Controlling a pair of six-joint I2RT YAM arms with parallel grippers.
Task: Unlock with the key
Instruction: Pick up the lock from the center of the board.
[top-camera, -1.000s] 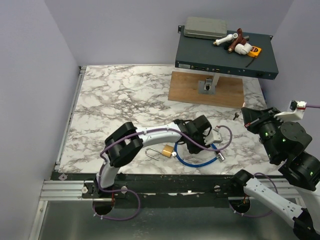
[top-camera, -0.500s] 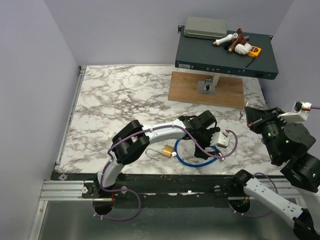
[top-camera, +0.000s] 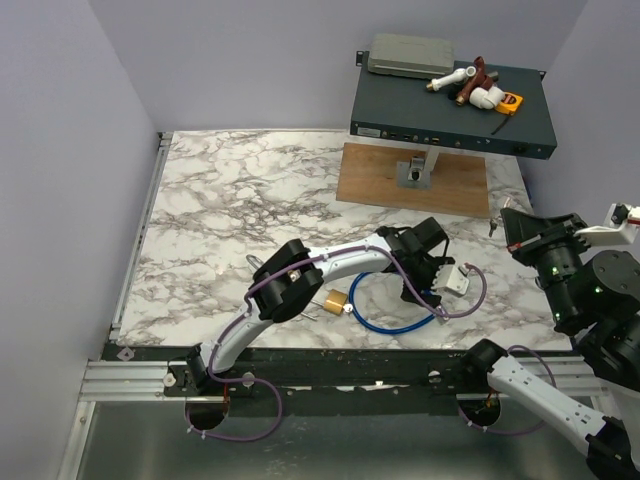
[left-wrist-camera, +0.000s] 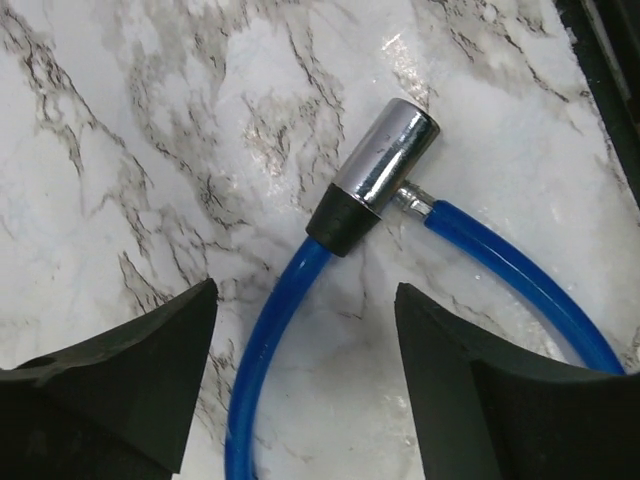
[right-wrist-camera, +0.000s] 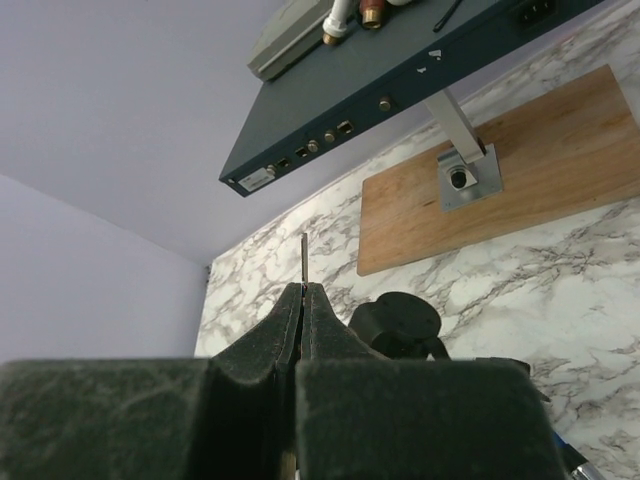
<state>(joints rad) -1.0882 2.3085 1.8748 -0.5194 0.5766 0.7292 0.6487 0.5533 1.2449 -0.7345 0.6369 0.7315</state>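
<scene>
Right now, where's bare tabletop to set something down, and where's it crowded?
Free: the far-left stretch of the marble table, between the left rail and the wooden board. Crowded: near-centre, where the open left pincer hovers over the blue cable lock beside the brass padlock.

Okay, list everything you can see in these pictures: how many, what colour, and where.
keys: two, silvery-grey, one clamped in the right pincer, tip up, the other hanging from it
cable lock: one, blue cable with chrome-and-black barrel, on the table's near right
padlock: one, brass, left of the cable loop, partly behind the left arm
wooden board: one, brown, far right of table
metal bracket: one, grey, on the board
rack unit: one, dark blue-grey, above the board
flat box: one, grey, on the rack unit
pipe fittings: several, white and copper, on the rack unit
table: one, white marble
left pincer: black, open above the lock barrel
right pincer: black, shut
</scene>
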